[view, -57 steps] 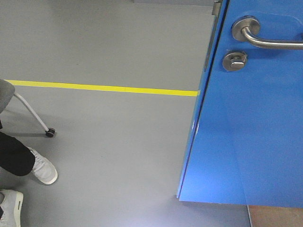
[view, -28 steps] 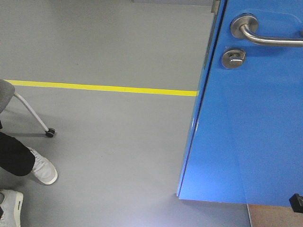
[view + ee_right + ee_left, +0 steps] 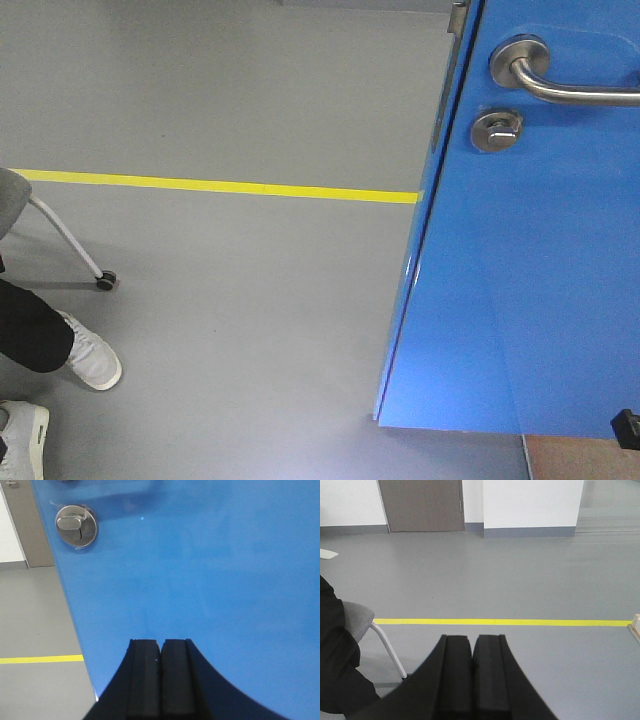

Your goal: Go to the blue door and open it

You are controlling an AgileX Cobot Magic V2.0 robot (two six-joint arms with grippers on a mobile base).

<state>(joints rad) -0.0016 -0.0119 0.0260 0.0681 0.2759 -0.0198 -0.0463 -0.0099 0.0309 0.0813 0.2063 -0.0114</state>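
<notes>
right hand (image 3: 161,680): fingers pressed together, holding nothing, just before the door face
left hand (image 3: 472,675): fingers pressed together, over grey floor (image 3: 520,580)
blue door (image 3: 540,250): right of frame, long axis upright, free edge leftward
lever handle (image 3: 560,82): one, pointing right
thumb-turn lock (image 3: 495,130): one, below it
yellow line (image 3: 220,186): one
writing: none legible

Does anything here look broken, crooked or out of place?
Nothing stands out. The glossy blue door looks undamaged, its silver lever handle sits level, and the grey floor shows no spills.
</notes>
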